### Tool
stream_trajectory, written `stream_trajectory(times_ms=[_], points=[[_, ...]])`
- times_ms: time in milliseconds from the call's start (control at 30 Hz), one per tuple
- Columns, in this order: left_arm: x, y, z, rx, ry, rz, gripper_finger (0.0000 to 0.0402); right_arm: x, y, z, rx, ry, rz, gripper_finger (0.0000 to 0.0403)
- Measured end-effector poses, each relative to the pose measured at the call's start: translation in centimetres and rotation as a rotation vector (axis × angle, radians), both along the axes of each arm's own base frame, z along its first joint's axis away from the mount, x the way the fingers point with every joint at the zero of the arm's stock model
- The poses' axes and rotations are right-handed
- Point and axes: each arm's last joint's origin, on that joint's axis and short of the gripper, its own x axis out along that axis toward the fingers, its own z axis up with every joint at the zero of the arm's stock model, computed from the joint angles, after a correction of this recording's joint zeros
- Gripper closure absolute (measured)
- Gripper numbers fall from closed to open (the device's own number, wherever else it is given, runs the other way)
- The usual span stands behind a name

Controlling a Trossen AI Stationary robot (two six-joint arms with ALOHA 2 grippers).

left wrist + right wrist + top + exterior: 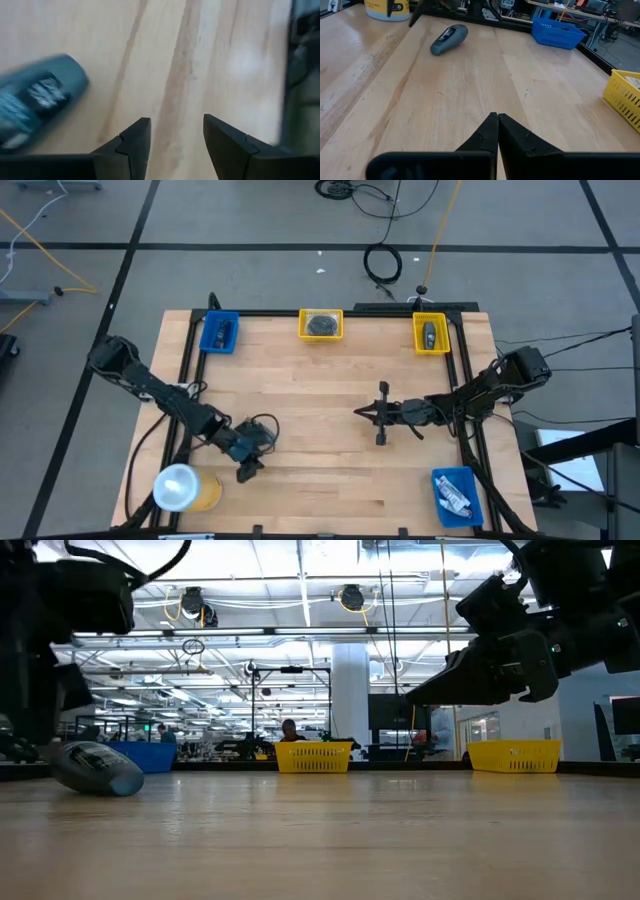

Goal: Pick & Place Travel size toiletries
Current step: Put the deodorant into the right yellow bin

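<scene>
High view shows my left gripper (247,470) low over the wooden table (330,410), just past a dark grey bottle (262,432) that lies on its side there. I'll place everything by that bottle. In the left wrist view the bottle (37,102) sits off to one side of the fingers (135,142), which stand spread with only bare wood between them, holding nothing. The yellow tub (185,488) stands close by the bottle, toward the table's near edge. My right gripper (362,412) waits well away from the bottle, over the middle of the table, its fingers (490,132) pressed together and empty; its wrist camera sees the bottle (448,39) across the table.

As I judge it, I am in the approach to a pick: the bottle is not yet bracketed. The next move calls for shifting the left gripper sideways until the bottle's body lies between the fingers, then lowering and closing across its narrow width. Bins wait along the far edge from the bottle: a blue bin (219,333), a yellow bin (321,325) and another yellow bin (431,334), each seemingly holding a dark item already, though I can't make them out well. A second blue bin (455,495) with white tubes (452,498) sits at the corner beyond the right arm.
</scene>
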Motion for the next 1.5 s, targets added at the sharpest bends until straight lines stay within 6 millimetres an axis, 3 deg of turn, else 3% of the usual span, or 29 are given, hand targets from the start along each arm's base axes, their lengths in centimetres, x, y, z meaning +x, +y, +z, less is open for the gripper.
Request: stream_trajectory(times_ms=[133, 267, 433, 567, 700, 900, 1033, 1233, 1500], points=[[0.5, -0.3, 1.3, 0.183, -0.056, -0.209, 0.0222, 0.0, 0.0, 0.0, 0.0, 0.0, 0.0, 0.0402], [0.6, 0.1, 1.3, 0.4, -0.121, -0.411, 0.0222, 0.0, 0.0, -0.1, -0.001, 0.007, 0.0, 0.0402], [1.7, 2.6, 1.3, 0.594, -0.111, -0.338, 0.0222, 0.0, 0.0, -0.1, -0.002, 0.011, -0.001, 0.0402], [2.1, 4.6, 1.0, 0.585, -0.046, -0.371, 0.0211, 0.0, 0.0, -0.1, -0.003, 0.013, -0.001, 0.0401], [1.7, 6.1, 0.5, 0.538, 0.056, -0.403, 0.0168, 0.0, 0.0, -0.2, -0.004, 0.02, 0.0, 0.0402], [1.1, 6.6, -0.1, 0.555, 0.124, -0.448, 0.0095, -0.1, 0.0, -0.3, -0.008, 0.035, 0.0, 0.0402], [0.2, 6.4, -1.0, 0.539, 0.173, -0.485, 0.0073, -0.1, 0.0, -0.3, -0.008, 0.039, 0.001, 0.0402], [-0.3, 6.0, -1.5, 0.554, 0.189, -0.478, 0.0092, -0.1, 0.0, -0.4, -0.009, 0.043, 0.001, 0.0402], [-0.6, 5.8, -2.6, 0.547, 0.202, -0.403, 0.0171, -0.1, 0.0, -0.4, -0.008, 0.043, 0.004, 0.0402]])
